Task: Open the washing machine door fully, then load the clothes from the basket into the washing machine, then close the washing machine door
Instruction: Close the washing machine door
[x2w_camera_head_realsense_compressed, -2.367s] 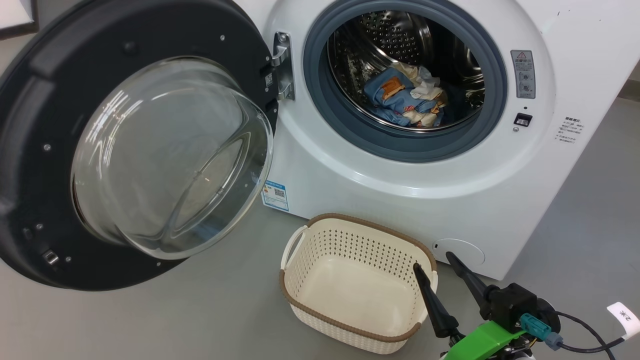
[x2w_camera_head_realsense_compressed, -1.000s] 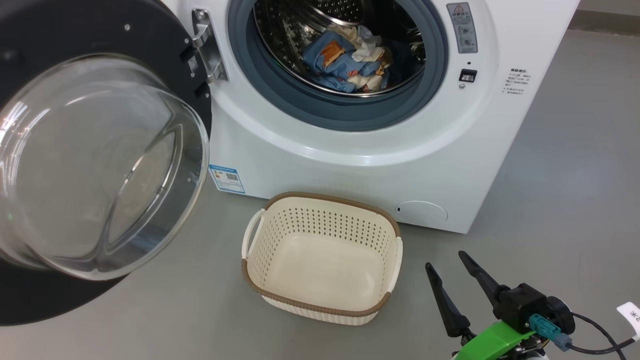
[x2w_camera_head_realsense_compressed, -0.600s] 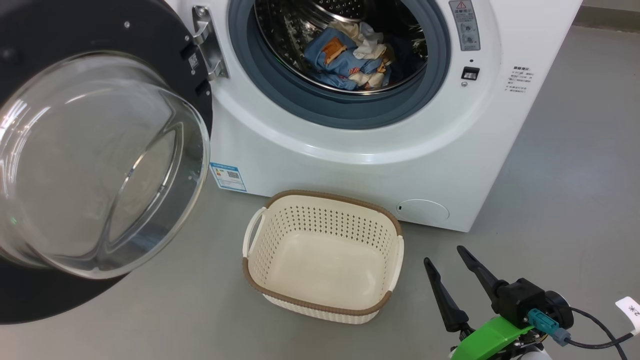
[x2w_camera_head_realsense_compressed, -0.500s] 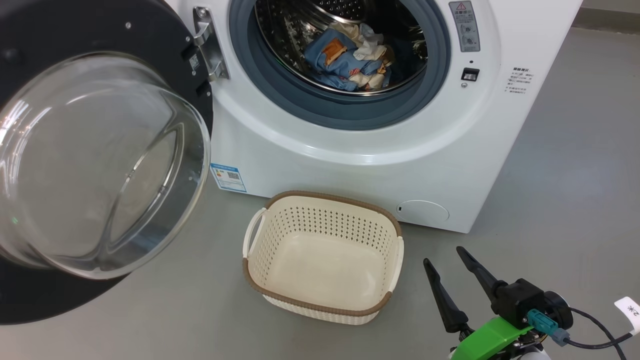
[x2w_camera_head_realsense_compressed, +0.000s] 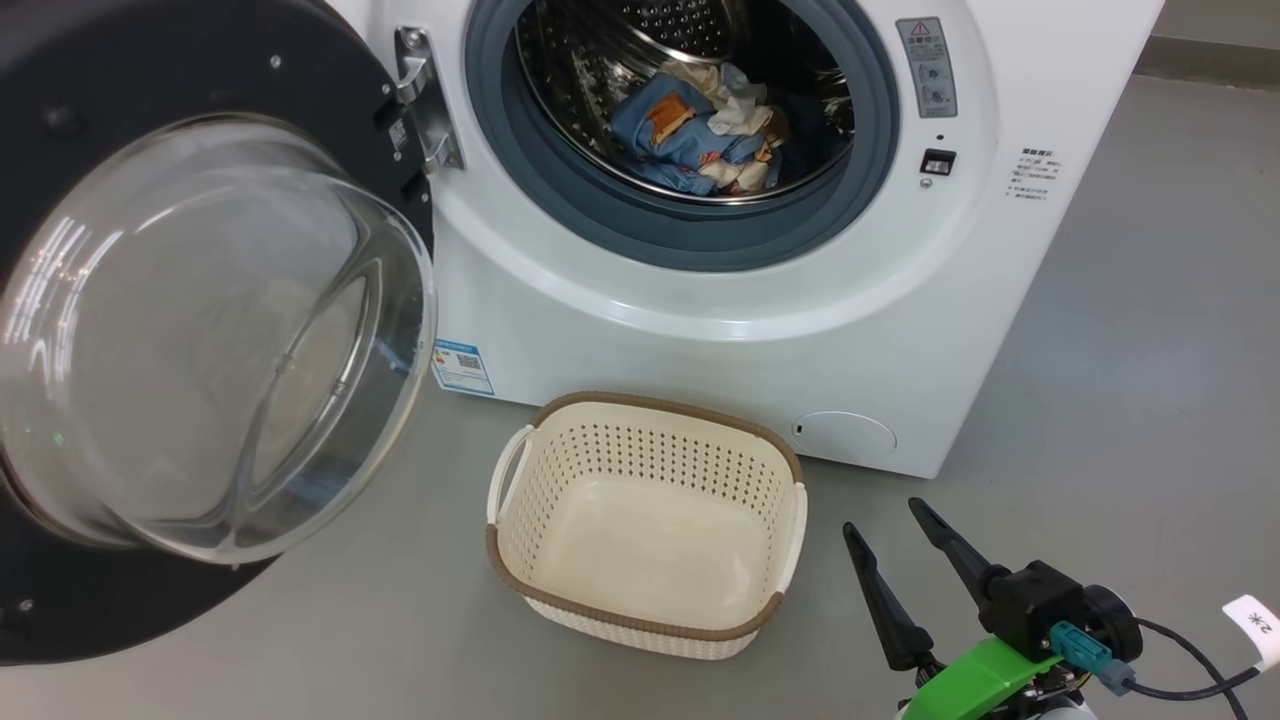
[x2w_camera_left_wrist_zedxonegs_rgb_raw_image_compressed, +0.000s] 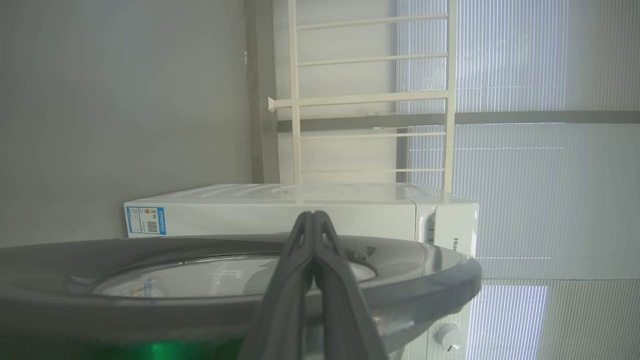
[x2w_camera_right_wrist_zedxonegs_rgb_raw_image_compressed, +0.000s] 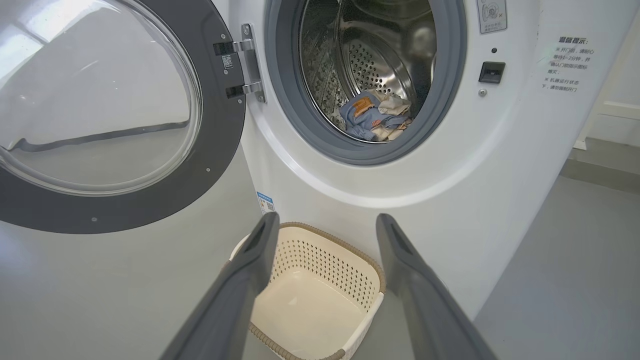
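Observation:
The white washing machine (x2w_camera_head_realsense_compressed: 700, 330) stands open, and the clothes (x2w_camera_head_realsense_compressed: 700, 135), a blue bundle with orange and white patches, lie inside its steel drum (x2w_camera_right_wrist_zedxonegs_rgb_raw_image_compressed: 375, 117). Its door (x2w_camera_head_realsense_compressed: 200, 330) hangs swung out to the left, glass bowl facing me. On the floor before the machine sits the cream basket (x2w_camera_head_realsense_compressed: 520, 560) with nothing in it. My right gripper (x2w_camera_head_realsense_compressed: 882, 518) is open and holds nothing, low and just right of the basket (x2w_camera_right_wrist_zedxonegs_rgb_raw_image_compressed: 372, 272). In the left wrist view my left gripper (x2w_camera_left_wrist_zedxonegs_rgb_raw_image_compressed: 313, 216) is shut, its fingers lying over the door's glossy outer rim (x2w_camera_left_wrist_zedxonegs_rgb_raw_image_compressed: 425, 270).
Bare grey floor (x2w_camera_head_realsense_compressed: 1150, 350) stretches right of the machine. A cable and a white tag (x2w_camera_head_realsense_compressed: 1250, 620) trail from my right wrist. In the left wrist view a white rack (x2w_camera_left_wrist_zedxonegs_rgb_raw_image_compressed: 370, 100) and window blinds (x2w_camera_left_wrist_zedxonegs_rgb_raw_image_compressed: 525, 175) stand beyond the machine's side.
The camera has shifted. My right gripper, earlier over the basket's right rim, now sits apart to its right, still open. Clothes, basket and door look unmoved.

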